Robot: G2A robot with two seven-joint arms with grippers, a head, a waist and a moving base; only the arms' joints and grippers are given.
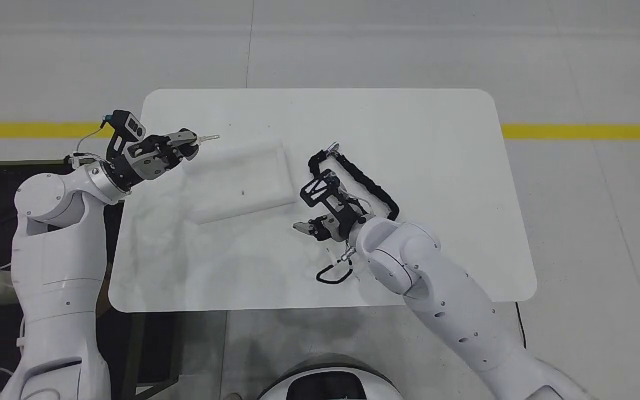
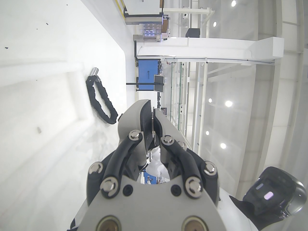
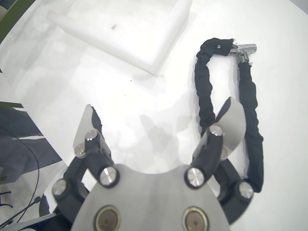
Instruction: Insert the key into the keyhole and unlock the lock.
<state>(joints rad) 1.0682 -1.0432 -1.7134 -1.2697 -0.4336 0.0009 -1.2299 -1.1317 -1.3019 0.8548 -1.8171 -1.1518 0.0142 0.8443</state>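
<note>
Key [image 1: 208, 137] in L end effector [image 1: 188, 144]

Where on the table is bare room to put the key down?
Bare: the table right of the chain lock, and the near-left patch between foam tray and table edge. Crowded: between tray and lock, where the right gripper hangs open.

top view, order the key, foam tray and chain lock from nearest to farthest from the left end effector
1. key, held in the left end effector
2. foam tray, right beside it
3. chain lock, mid-table, beyond the tray
</note>
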